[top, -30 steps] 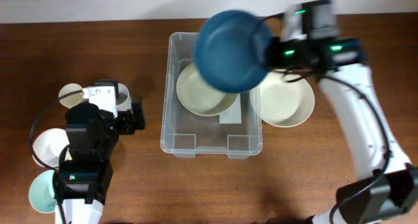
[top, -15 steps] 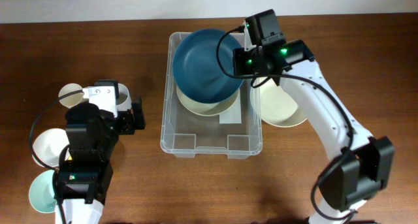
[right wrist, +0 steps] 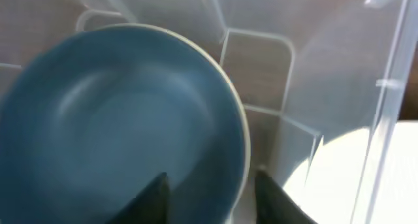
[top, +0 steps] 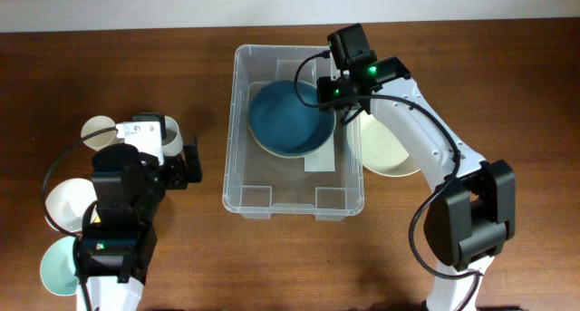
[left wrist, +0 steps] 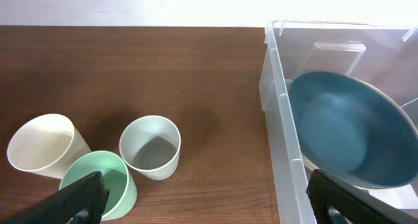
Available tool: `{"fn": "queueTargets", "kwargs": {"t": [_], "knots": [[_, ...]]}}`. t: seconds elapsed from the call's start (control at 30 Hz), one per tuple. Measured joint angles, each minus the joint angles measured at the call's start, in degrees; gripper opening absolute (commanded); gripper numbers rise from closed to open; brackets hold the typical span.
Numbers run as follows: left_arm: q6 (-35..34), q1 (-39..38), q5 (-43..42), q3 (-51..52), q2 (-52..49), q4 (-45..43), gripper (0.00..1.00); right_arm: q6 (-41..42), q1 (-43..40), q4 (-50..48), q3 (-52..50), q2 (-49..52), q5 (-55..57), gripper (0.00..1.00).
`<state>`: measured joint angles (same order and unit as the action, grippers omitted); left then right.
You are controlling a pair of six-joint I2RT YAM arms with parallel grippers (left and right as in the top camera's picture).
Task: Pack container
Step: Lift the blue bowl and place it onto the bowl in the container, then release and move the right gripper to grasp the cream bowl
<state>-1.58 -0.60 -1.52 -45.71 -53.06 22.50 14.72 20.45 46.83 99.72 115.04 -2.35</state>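
Container [top: 272, 191]: centre of the table, between the arms; upright, no lid seen.
Loose bowl [top: 399, 152]: cream, on the table just right of the container; judged not yet packed.
Blue bowl [top: 283, 119]: inside the container's far half, nested in a cream bowl [top: 265, 150] of which only the rim is seen; both judged packed.
Cups [left wrist: 151, 149]: at least three, grouped on the table left of the container; judged outstanding.
Right gripper [right wrist: 210, 185]: fingers apart, set astride the blue bowl's right rim; no pinch is seen.
Left gripper [left wrist: 212, 199]: fingers wide apart, nothing held, near the cups.
Progress: judged under half done.
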Motion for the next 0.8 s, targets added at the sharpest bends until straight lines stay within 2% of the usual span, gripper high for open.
{"fn": "queueTargets", "kwargs": {"t": [0.1, 0.17, 0.37, 0.43, 0.57, 0.7, 0.8], "knots": [[0.0, 0.0, 0.0, 0.0, 0.0, 0.0, 1.0, -0.3, 0.0, 3.6, 1.6, 0.0, 1.4, 0.45], [0.0, 0.0, 0.0, 0.0, 0.0, 0.0, 1.0, -0.4, -0.1, 7.2, 4.6, 0.0, 3.8, 0.52], [0.0, 0.0, 0.0, 0.0, 0.0, 0.0, 1.0, 3.8, -2.7, 17.3, 19.2, -1.9, 12.8, 0.61], [0.0, 0.0, 0.0, 0.0, 0.0, 0.0, 1.0, 6.9, -6.2, 20.2, 22.9, -4.3, 13.7, 0.62], [0.0, 0.0, 0.0, 0.0, 0.0, 0.0, 1.0, 13.6, -18.1, 25.7, 26.1, -10.4, 11.1, 0.64], [0.0, 0.0, 0.0, 0.0, 0.0, 0.0, 1.0, 17.8, -29.9, 32.9, 26.6, -13.1, 5.9, 0.64], [0.0, 0.0, 0.0, 0.0, 0.0, 0.0, 1.0, 18.5, -34.1, 35.3, 23.9, -13.0, 2.5, 0.67]]}}
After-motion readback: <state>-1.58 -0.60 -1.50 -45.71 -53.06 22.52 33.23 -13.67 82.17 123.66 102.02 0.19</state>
